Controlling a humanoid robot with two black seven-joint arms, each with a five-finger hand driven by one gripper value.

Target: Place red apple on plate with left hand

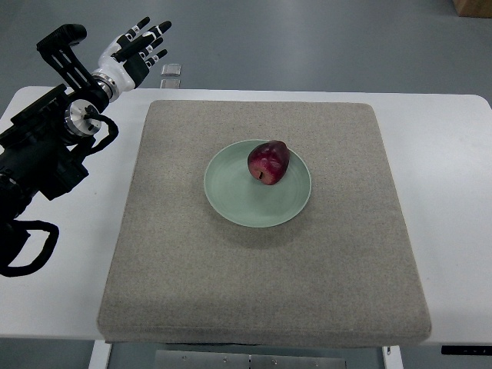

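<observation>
On the plate (231, 200) near the middle of the mat (338, 261) you see the apple (268, 162), dark red, resting on the plate's upper right part with its stem end turned toward the camera. It touches the plate and nothing else. You find the plate pale green and round, lying flat on the grey mat, which covers most of the white counter (446, 131).

At the upper left of the picture you see your left hand (137, 48), well apart from the apple and the plate. Its fingers (147, 32) are stretched out and spread, pointing up and to the right, and they hold nothing. The hand hangs past the counter's far left corner, over the grey floor (307, 46). Its black arm (46, 154) comes in from the left edge and lies over the counter's left side, beside the mat.

Just beyond the counter's far edge, near the hand, you can make out a small pale square thing (171, 74) on the floor; what it is you cannot tell
</observation>
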